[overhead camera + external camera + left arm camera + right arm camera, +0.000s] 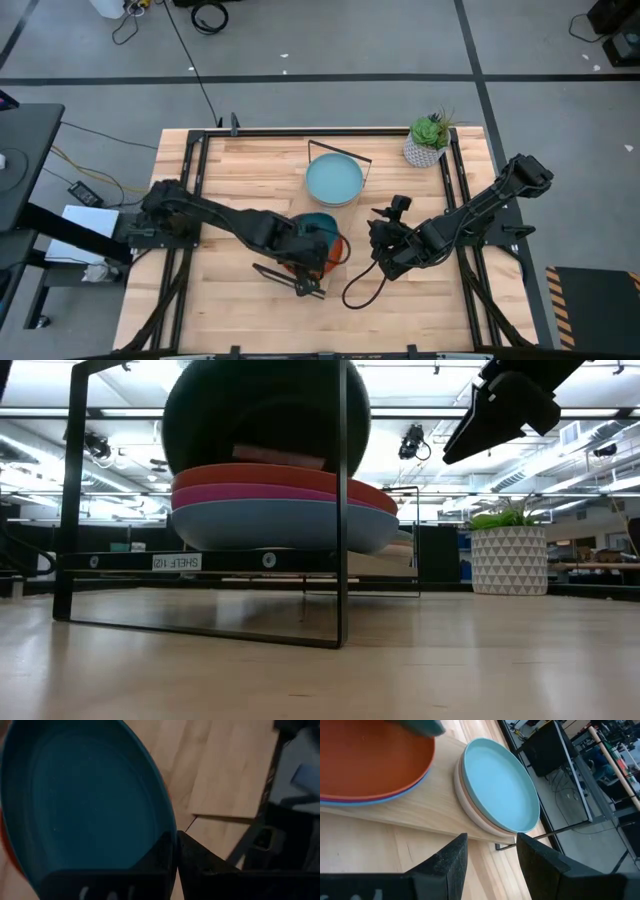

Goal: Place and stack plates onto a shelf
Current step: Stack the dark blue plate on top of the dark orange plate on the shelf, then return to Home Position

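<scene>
My left gripper [300, 246] is shut on the dark teal plate [318, 234], held tilted over the near stack of orange-red [280, 480], magenta [270, 494] and blue [280, 525] plates on the shelf [420, 817]. In the low view the plate shows as a dark disc [265, 410] just above that stack; whether it touches it I cannot tell. The light teal plate [334, 180] tops a second stack at the shelf's far end, over pale plates [470, 805]. My right gripper [490, 855] is open, hovering right of the shelf [380, 240]. My left gripper [175, 840] pinches the dark teal plate by its rim [167, 827], one finger on the plate's upper face and one on its underside. The fingers come from the table's left. The plate is tilted, its underside facing the table's near edge.
A potted plant in a white patterned pot [428, 141] stands at the table's far right corner. A black cable [360, 290] loops in the air from my right gripper. Black wire frames [343, 510] close the shelf's two ends. Bare wood lies near left.
</scene>
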Motion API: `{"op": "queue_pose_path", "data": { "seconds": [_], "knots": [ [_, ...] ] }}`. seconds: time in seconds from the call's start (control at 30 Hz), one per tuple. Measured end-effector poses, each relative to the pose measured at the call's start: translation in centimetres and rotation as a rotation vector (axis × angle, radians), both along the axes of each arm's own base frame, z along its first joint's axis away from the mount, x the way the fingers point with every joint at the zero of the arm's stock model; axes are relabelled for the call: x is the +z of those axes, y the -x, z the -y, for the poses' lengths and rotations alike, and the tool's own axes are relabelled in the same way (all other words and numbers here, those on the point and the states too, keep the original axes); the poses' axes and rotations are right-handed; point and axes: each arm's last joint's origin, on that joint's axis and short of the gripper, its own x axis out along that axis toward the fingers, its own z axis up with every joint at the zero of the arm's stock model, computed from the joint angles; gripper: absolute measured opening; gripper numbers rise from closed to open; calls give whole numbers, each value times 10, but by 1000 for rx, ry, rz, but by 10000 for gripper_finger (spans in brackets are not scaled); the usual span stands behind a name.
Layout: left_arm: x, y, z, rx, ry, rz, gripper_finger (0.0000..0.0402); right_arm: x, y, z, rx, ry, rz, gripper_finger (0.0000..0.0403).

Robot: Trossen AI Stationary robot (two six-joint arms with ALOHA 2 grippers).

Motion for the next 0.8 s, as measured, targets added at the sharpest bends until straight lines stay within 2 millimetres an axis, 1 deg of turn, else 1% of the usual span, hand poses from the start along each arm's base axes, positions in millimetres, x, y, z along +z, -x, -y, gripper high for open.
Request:
{"op": "queue_pose_path", "data": {
  "seconds": [0.13,0.23,0.33,0.53,0.63,0.73,0.8],
  "knots": [
    [-15,-6,4,-71,-52,-43,21,0,0,0,1,-4,1,175],
    [-21,-7,7,-109,-91,-69,34,0,0,-1,2,-8,-1,175],
    [-22,-5,8,-117,-124,-76,64,0,0,-1,3,-10,-2,175],
    [-19,-4,7,-116,-123,-69,120,0,0,-1,2,-15,-1,175],
    [-19,-4,6,-142,-132,-74,133,-1,0,-1,4,-29,-5,175],
    [-19,-1,6,-193,-156,-93,136,-1,0,-1,5,-35,-7,175],
    [-18,1,6,-213,-207,-87,136,-1,0,-1,5,-35,-6,175]
  ]
}}
